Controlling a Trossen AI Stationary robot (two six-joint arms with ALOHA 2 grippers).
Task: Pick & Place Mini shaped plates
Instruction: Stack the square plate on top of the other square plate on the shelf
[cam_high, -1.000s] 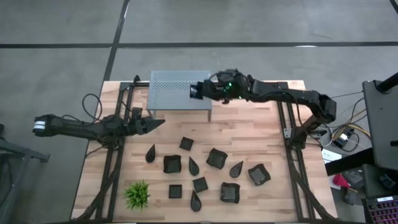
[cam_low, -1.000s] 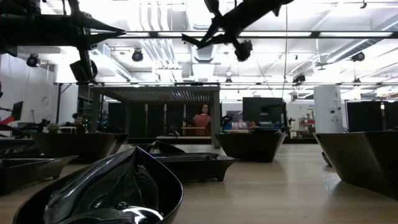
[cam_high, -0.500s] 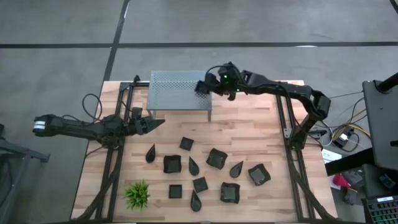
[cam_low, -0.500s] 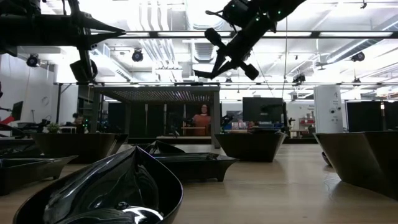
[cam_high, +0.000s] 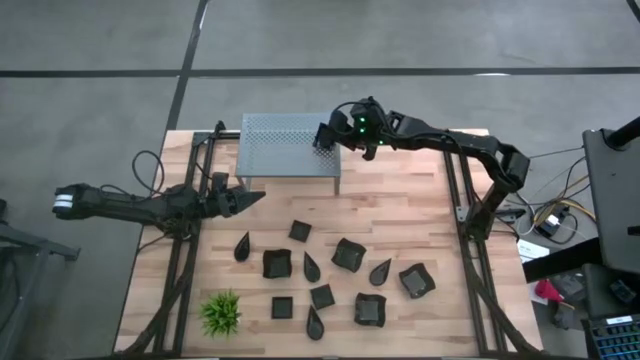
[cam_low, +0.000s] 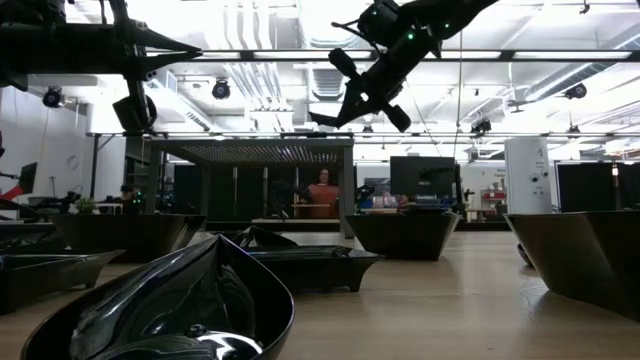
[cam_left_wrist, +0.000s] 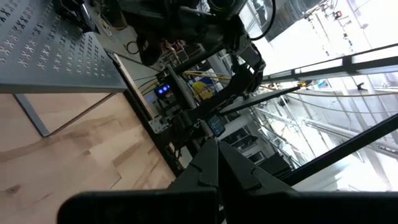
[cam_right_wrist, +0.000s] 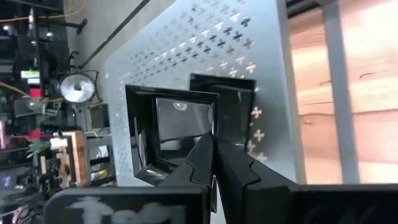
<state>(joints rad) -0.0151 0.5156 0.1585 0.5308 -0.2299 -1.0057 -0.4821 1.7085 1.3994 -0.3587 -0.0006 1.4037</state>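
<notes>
My right gripper (cam_high: 325, 135) is shut on a small black square plate (cam_right_wrist: 174, 127) and holds it over the right part of the grey perforated metal shelf (cam_high: 285, 148) at the table's far side. It also shows high up in the low view (cam_low: 345, 100). Several other black mini plates, square (cam_high: 277, 263) and teardrop-shaped (cam_high: 242, 246), rest on their bases on the wooden table's near half. My left gripper (cam_high: 256, 198) is shut and empty, hovering left of the plates. My right gripper pinches the square plate's raised rim on one side (cam_right_wrist: 213, 127) between its two fingers. The fingers slant down from the table's right. The plate hangs tilted in front of the fingers, lifted clear above the shelf's top (cam_right_wrist: 261, 56).
A small spiky green plant (cam_high: 221, 313) stands at the near left of the table. The shelf stands on legs (cam_high: 337, 182) with room beneath. Bare wood lies between the shelf and the plates. A person (cam_low: 324, 195) stands in the room far behind.
My right gripper, still holding the square plate, has tipped its fingers downward and shifted a little toward the table's far right over the shelf. The plate has turned with it and come lower.
</notes>
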